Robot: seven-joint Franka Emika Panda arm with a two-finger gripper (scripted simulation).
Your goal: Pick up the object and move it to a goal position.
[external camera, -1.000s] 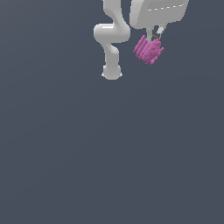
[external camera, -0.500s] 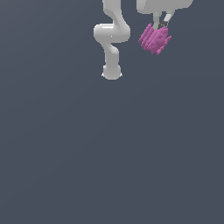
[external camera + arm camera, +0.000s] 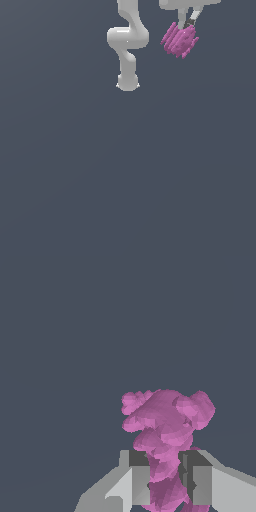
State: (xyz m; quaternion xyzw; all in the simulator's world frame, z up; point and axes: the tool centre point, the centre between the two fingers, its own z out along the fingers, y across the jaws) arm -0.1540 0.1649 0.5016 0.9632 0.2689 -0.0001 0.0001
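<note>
The object, a small magenta-pink lumpy, ridged blob (image 3: 179, 40), hangs in the air near the top of the exterior view, toward the exterior view's right. My white gripper (image 3: 187, 25) is shut on it from above, with most of the hand cut off by the frame's top edge. In the wrist view the blob (image 3: 166, 426) sits clamped between my two fingers (image 3: 137, 478), and its upper part bulges out past the fingertips. No goal marker shows in either view.
The white arm (image 3: 128, 40) rises from its base (image 3: 127, 82) on the plain dark grey floor (image 3: 125, 175), to the exterior view's left of the held blob.
My gripper has risen with the blob in it, moving up and slightly to the exterior view's right. More of the hand has left the frame's top edge.
</note>
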